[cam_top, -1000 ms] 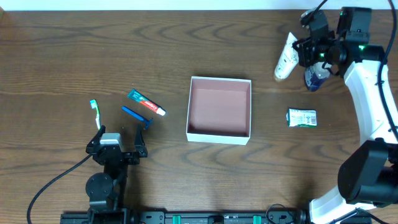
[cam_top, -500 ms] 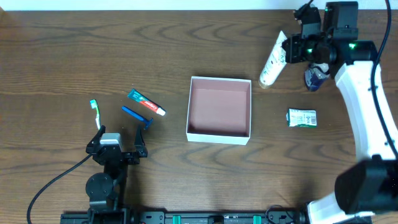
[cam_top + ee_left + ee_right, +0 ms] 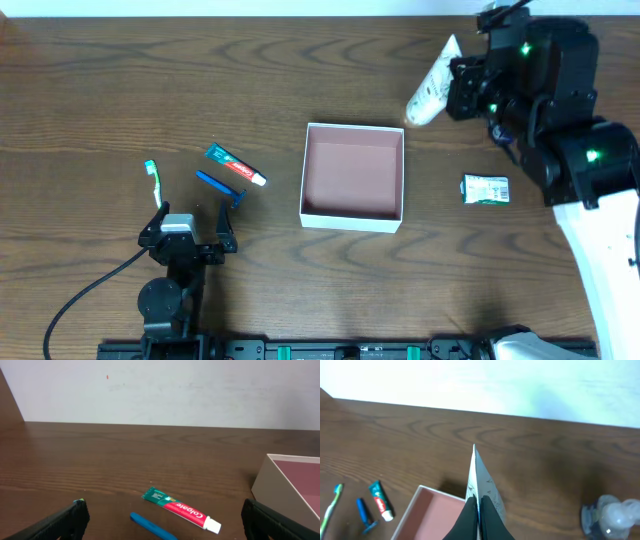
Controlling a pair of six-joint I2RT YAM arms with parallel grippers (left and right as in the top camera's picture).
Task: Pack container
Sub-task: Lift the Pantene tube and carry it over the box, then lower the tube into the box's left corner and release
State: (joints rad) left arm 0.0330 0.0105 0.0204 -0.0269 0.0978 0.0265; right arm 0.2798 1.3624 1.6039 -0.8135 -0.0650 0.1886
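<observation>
The container (image 3: 352, 222) is a square white box with a bare pinkish inside, standing mid-table; its corner shows in the right wrist view (image 3: 427, 515) and its edge in the left wrist view (image 3: 280, 477). My right gripper (image 3: 462, 88) is shut on a white tube (image 3: 432, 85), held in the air just beyond the container's far right corner. In the right wrist view the fingertips (image 3: 478, 502) pinch the tube (image 3: 479, 477) edge-on. My left gripper (image 3: 190, 232) rests open near the front left, nothing between its fingers (image 3: 70, 520).
A Colgate toothpaste tube (image 3: 236, 166) (image 3: 180, 508), a blue stick-like item (image 3: 220, 186) (image 3: 152, 527) and a green-headed toothbrush (image 3: 154, 182) lie left of the container. A green packet (image 3: 485, 189) lies to its right. A clear bottle (image 3: 610, 515) stands at the far right.
My right gripper has lifted the white tube and carried it left toward the container's far right corner. The left arm has not moved.
</observation>
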